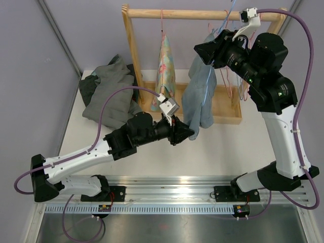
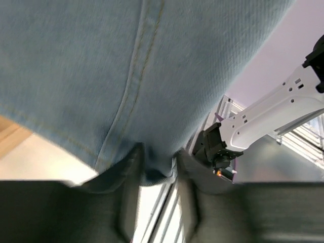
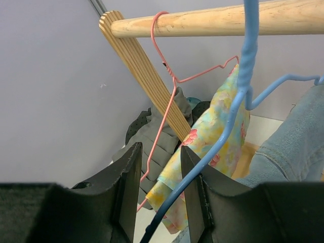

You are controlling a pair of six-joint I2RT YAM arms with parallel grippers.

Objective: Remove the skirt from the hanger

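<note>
A light blue denim skirt [image 1: 198,96] hangs from a blue wire hanger [image 1: 229,12] on the wooden rack's top bar [image 1: 192,14]. My left gripper [image 1: 188,132] is shut on the skirt's lower hem; in the left wrist view the denim [image 2: 126,76] is pinched between the two fingers of that gripper [image 2: 158,157]. My right gripper [image 1: 202,50] is up beside the hanger, jaws apart. In the right wrist view the blue hanger wire [image 3: 238,96] runs down across the gap of the right gripper [image 3: 158,152], close to the right finger. The skirt's waist [image 3: 288,147] shows at the right edge.
A floral garment [image 1: 165,71] hangs on a pink hanger [image 3: 162,61] at the rack's left end. Empty pink hangers [image 1: 238,86] hang at the right. A pile of grey clothes [image 1: 109,91] lies at the table's back left. The rack's wooden base [image 1: 223,109] sits behind the skirt.
</note>
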